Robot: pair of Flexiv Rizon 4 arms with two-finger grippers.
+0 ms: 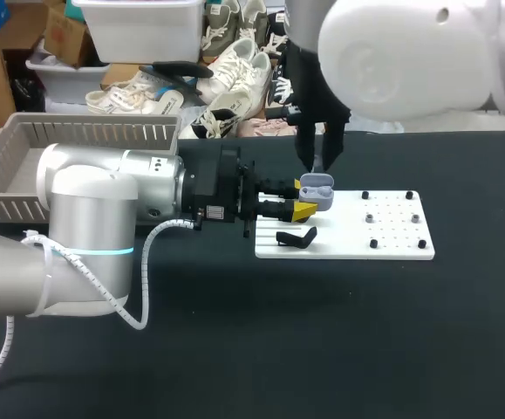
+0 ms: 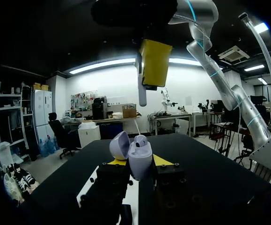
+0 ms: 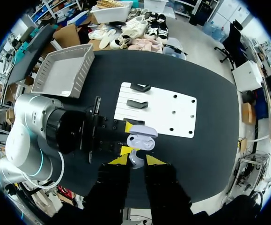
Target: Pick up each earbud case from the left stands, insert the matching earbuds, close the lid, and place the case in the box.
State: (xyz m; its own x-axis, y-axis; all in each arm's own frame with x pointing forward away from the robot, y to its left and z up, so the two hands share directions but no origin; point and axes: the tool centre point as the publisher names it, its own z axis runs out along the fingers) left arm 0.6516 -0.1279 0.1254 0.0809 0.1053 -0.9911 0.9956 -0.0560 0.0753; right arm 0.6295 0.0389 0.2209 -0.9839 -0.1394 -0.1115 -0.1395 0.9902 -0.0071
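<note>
Head view, left tool point(image 1: 305, 198) clamping open lavender earbud case point(image 1: 318, 191) by white stand board point(image 1: 392, 236) edge above black worktop point(image 1: 322, 332), right tool point(image 3: 136, 161) just above pinching white earbud point(image 3: 134, 156), grey box point(image 1: 95, 133) far left.

Left arm point(image 1: 86, 218) cut off at frame's lower left, hides basket point(image 1: 25, 144) corner. Left fingers point(image 1: 304, 211) cover earbud case point(image 1: 317, 190) base. Earbud point(image 3: 135, 160) between right fingers point(image 3: 153, 160) partly hidden.
</note>
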